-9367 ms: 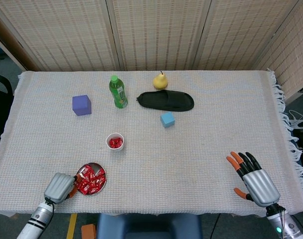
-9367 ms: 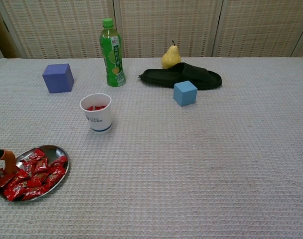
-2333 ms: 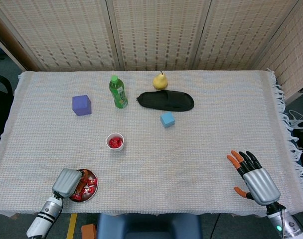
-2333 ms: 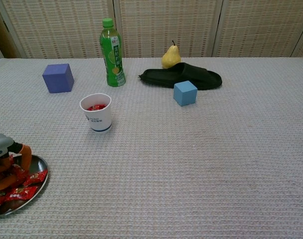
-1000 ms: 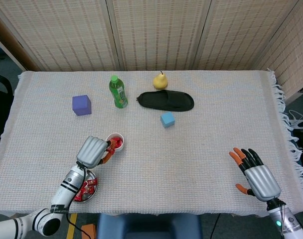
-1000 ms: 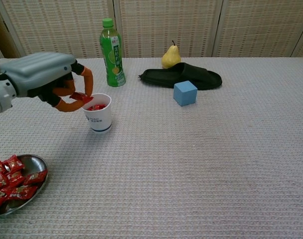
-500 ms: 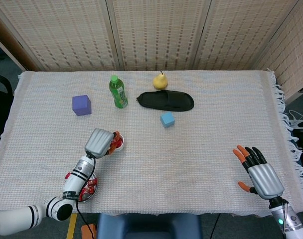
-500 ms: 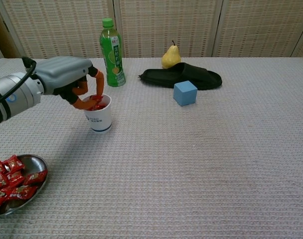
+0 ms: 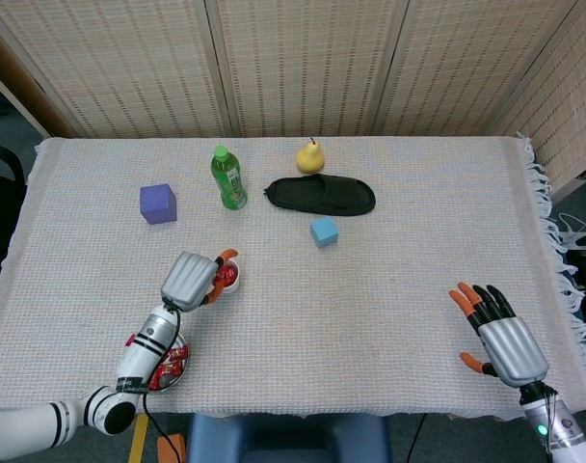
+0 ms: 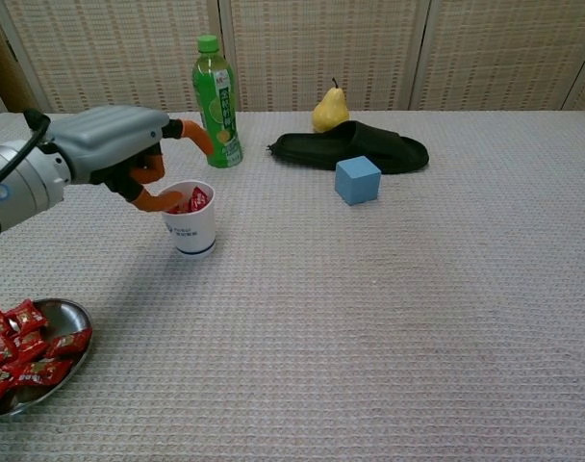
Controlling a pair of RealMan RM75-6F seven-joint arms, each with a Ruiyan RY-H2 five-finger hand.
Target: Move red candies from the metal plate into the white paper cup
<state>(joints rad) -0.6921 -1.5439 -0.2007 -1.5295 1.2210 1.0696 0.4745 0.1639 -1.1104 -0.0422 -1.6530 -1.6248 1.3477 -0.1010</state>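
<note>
The white paper cup (image 10: 189,229) stands left of centre with red candies (image 10: 196,199) showing at its rim. My left hand (image 10: 114,142) hovers just over the cup's left side, its fingers apart and holding nothing, one fingertip near the rim. In the head view this left hand (image 9: 191,278) hides most of the cup (image 9: 231,280). The metal plate (image 10: 73,321) with several red candies (image 10: 21,348) lies at the near left edge; my forearm partly covers the plate (image 9: 175,367) in the head view. My right hand (image 9: 500,340) rests open at the near right.
Behind the cup stand a green bottle (image 10: 214,91) and a purple cube (image 10: 112,151). A pear (image 10: 331,111), a black slipper (image 10: 355,146) and a blue cube (image 10: 358,180) sit at the back centre. The cloth's fringed edge runs on the right.
My left hand carried a candy from the plate to the cup. Half a second ago its fingers pinched it inside the rim; now they have spread and the candy lies in the cup.
</note>
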